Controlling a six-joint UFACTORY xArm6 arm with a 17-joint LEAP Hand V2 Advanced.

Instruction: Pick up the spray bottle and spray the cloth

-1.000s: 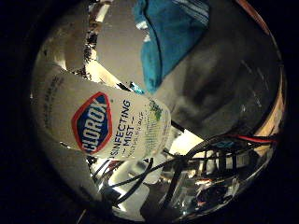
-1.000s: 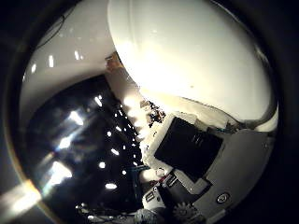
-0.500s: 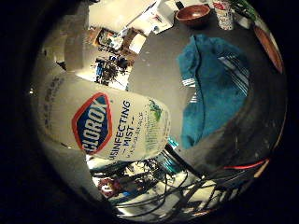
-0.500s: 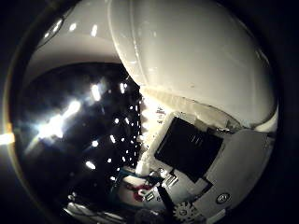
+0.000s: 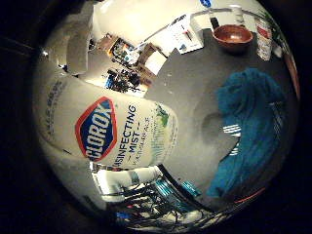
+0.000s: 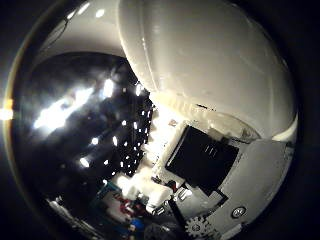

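The white spray bottle [image 5: 112, 131], with a red and blue label, lies close against my palm and fills much of the little finger side view. Its white rounded upper body [image 6: 210, 65] fills the thumb side view. My right hand [image 6: 210, 165] shows as black and white finger parts curled against the bottle, so it is shut on it. A crumpled teal cloth [image 5: 248, 122] lies on the dark grey table [image 5: 195, 92], beyond the bottle's lower end and apart from it. The bottle's nozzle is hidden.
A brown wooden bowl [image 5: 233, 36] stands on the table past the cloth, with a can [image 5: 263, 39] beside it. Papers or boxes [image 5: 187, 34] lie at the table's far edge. Room clutter and a white wall lie behind.
The whole view has swung: the hand and bottle have turned. The cloth now shows fully on the table and the bowl has come into view. The bottle stays fixed against the palm.
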